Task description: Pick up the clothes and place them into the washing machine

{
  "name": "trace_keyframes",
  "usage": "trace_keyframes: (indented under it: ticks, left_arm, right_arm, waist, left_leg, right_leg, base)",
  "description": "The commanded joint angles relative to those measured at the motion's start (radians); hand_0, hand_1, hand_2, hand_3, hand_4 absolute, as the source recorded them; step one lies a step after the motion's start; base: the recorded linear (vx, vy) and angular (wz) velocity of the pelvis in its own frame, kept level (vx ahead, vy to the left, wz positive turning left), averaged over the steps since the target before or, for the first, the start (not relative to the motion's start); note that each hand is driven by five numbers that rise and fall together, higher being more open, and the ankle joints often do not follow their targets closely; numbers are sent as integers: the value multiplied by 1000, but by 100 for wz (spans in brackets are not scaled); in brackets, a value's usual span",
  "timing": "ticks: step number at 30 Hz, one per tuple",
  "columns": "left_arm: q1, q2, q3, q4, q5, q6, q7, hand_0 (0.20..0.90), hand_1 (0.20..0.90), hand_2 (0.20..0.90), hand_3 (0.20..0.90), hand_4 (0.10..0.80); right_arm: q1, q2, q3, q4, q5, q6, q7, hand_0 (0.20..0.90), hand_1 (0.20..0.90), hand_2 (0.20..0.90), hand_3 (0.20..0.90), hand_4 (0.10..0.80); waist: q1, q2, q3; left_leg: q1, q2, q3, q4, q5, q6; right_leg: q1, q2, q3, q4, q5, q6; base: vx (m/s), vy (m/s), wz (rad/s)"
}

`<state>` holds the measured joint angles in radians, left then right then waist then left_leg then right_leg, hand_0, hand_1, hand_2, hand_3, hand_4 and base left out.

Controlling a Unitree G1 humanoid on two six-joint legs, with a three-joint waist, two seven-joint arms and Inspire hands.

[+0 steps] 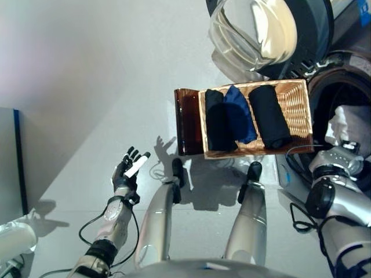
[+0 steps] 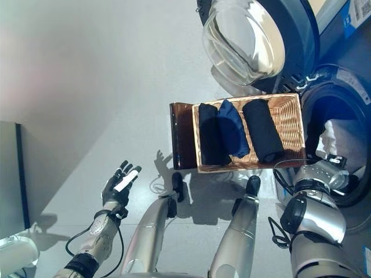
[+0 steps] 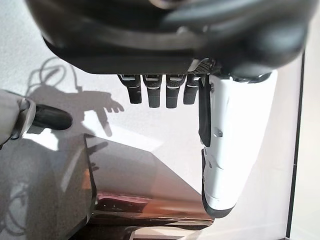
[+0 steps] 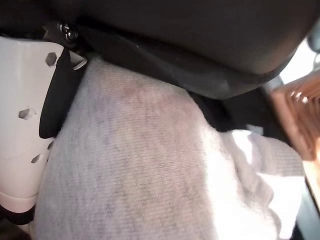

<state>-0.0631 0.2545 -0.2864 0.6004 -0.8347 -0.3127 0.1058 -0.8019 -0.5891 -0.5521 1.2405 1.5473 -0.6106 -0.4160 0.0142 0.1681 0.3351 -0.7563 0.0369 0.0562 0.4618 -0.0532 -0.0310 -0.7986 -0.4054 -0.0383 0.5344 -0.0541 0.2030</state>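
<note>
A shallow wicker basket [image 1: 300,107] rests on a low dark brown box [image 1: 186,119] beside the washing machine [image 1: 342,87]. In it lie a black roll [image 1: 269,116], a blue garment [image 1: 239,116] and another black garment [image 1: 217,124]. My right hand [image 1: 346,149] is at the machine's drum opening, shut on a light grey cloth [image 1: 343,124]. In the right wrist view the cloth [image 4: 140,165] lies pressed against the palm [image 4: 200,45] beside the white-covered thumb. My left hand [image 1: 128,168] is open and empty over the floor at lower left, fingers straight [image 3: 150,92].
The machine's round glass door [image 1: 261,29] stands open above the basket. A grey cabinet [image 1: 8,162] stands at the left edge, with a white object [image 1: 14,240] on the floor below it.
</note>
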Motion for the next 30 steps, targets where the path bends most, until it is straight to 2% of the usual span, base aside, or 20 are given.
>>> trace_keyframes:
  ticks: [1,7,14,19,20,21,26,30]
  left_arm:
    - [42,56,3,-19,15,-53,-7,900,900,900,900,800]
    - [64,70,-8,-31,13,-50,-16,900,900,900,900,800]
    - [61,79,-8,-14,8,-47,-21,900,900,900,900,800]
    - [58,73,-9,3,5,-49,-10,900,900,900,900,800]
    - [55,71,-8,12,6,-48,-7,900,900,900,900,800]
    - [52,69,-8,16,5,-48,-7,900,900,900,900,800]
    - [48,65,-5,19,3,-49,-8,900,900,900,900,800]
    - [50,66,-5,13,-3,-44,-7,900,900,900,900,800]
  right_arm:
    - [-5,-158,14,6,-61,-112,-27,200,200,200,200,300]
    - [-36,-195,24,-34,-87,-127,-48,200,200,200,200,300]
    - [-54,-256,17,-47,-80,-157,-56,200,200,200,200,300]
    - [-59,-243,29,-41,-69,-166,-52,200,200,200,200,300]
    - [-56,-231,32,-22,-67,-156,-53,722,722,722,722,673]
    - [-58,-222,35,-6,-61,-146,-51,900,900,900,900,800]
    - [-63,-187,57,19,-53,-109,-36,900,900,900,900,800]
    - [-65,-148,52,13,-26,-117,-27,900,900,900,900,800]
  waist:
    - [-20,1,-50]
    - [-18,23,-59]
    - [-22,25,-70]
    - [-21,24,-74]
    - [-21,23,-74]
    - [-20,22,-74]
    - [-19,22,-69]
    - [-17,24,-66]
  left_leg:
    - [87,65,-70,53,-128,-109]
    - [78,63,-58,71,-140,-106]
    - [77,63,-56,76,-145,-108]
    - [76,63,-52,79,-146,-107]
    - [77,63,-50,79,-146,-106]
    - [79,63,-49,78,-148,-106]
    - [79,62,-47,77,-146,-105]
    - [81,59,-45,74,-142,-105]
  right_leg:
    - [0,-15,55,-19,91,5]
    - [-16,-19,67,-13,93,9]
    - [-6,-21,63,-19,95,15]
    - [-5,-21,61,-19,97,14]
    - [-5,-19,60,-19,97,13]
    - [-4,-19,61,-19,96,13]
    - [1,-20,64,-25,98,13]
    - [4,-19,62,-27,101,12]
  base:
    - [0,0,0]
    - [8,33,-5]
    - [1,0,0]
    - [9,4,3]
    - [0,0,0]
    - [0,0,0]
    - [0,0,0]
    - [0,0,0]
